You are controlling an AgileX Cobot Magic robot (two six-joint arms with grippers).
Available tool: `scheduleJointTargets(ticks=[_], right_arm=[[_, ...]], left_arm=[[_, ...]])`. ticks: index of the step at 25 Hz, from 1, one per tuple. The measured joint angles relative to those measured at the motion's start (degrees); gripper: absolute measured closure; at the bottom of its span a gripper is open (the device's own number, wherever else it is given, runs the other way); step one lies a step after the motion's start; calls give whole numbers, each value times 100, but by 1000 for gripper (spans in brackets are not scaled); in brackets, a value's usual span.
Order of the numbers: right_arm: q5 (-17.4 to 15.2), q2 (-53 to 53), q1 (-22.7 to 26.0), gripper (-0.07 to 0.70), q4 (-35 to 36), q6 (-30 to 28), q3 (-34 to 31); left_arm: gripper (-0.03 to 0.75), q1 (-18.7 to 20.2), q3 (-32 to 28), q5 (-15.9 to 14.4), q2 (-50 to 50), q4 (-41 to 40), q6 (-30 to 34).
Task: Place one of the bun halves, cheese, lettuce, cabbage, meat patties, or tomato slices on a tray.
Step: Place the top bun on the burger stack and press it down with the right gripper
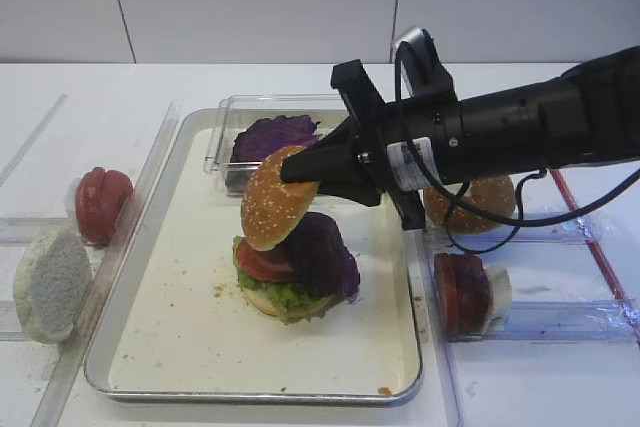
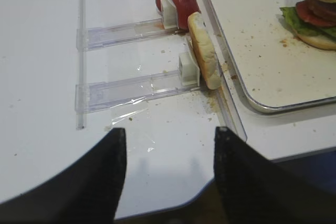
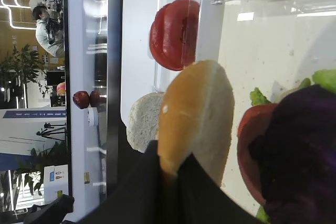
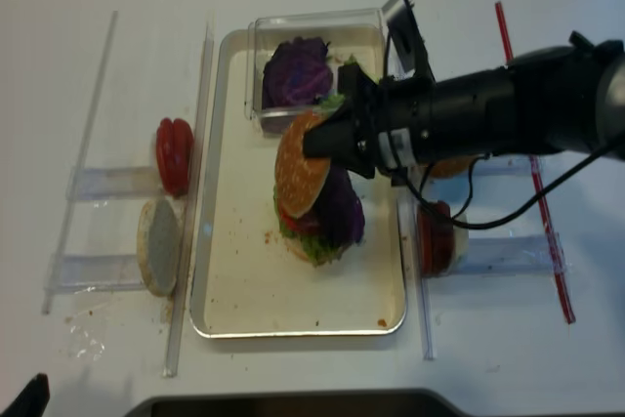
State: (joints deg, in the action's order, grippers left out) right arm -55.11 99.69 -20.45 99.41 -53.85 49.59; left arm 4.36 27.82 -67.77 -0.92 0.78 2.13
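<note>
Bun top (image 1: 276,209) above stack (image 1: 293,269) (mid tray (image 1: 190,347)), tilted

Our right arm (image 1: 520,122) stretches in from the right, nearly level, wrist tipped slightly down. Our right gripper (image 1: 297,173) has its dark jaws clamped on the edge of a bun top (image 1: 275,209), which hangs tilted below the fingertips. Our left gripper (image 2: 169,166) shows two dark fingers spread apart, gripping nothing.
</note>
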Motion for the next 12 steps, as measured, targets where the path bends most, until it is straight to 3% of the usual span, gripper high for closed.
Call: scheduleJointTargets(ticks=[6,12], right_arm=[[-520,326,85,559,0,0,0],[-580,365,85,559,-21,0,0]], left_arm=[[357,0,0,0,0,0,0],[357,0,0,0,0,0,0]])
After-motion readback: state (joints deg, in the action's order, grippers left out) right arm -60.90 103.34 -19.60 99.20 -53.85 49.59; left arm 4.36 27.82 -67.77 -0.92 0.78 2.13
